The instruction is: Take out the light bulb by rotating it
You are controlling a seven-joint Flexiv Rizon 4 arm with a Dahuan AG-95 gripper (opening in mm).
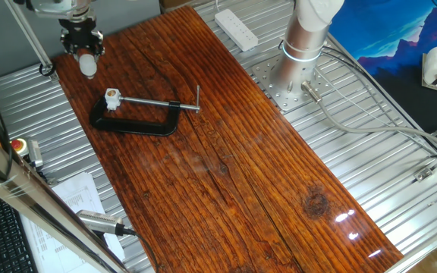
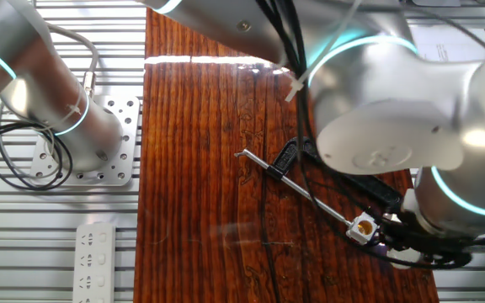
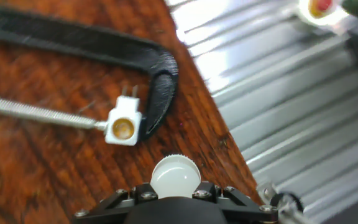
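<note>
End effector [image 1: 83, 47] is pinching the light bulb [image 1: 88, 64], held in the air above the far corner of the bench [image 1: 226, 174], well apart from the socket [image 1: 112, 97]. Bulb is frosted white and rounded, hanging below the black fingers; in the hand view the bulb [image 3: 175, 176] shows a fine ribbed edge, clamped between the fingers at bottom of frame.

Socket stub is a small white block with a brownish-orange round opening [image 3: 123, 128], two thin metal pins sticking out of its back. It sits at the end of the steel screw rod [image 1: 154, 102] of the clamp [image 1: 136, 121]. Clamp is a matte black C shape lying flat on the wood, rod threaded and shiny, with a thin crossbar handle at the other end.

Bench top is glossy dark reddish wood with strong grain, sitting on ribbed metal. White power strip [image 1: 236, 29] lies beyond the wood, next to the arm's base [image 1: 298, 53].
</note>
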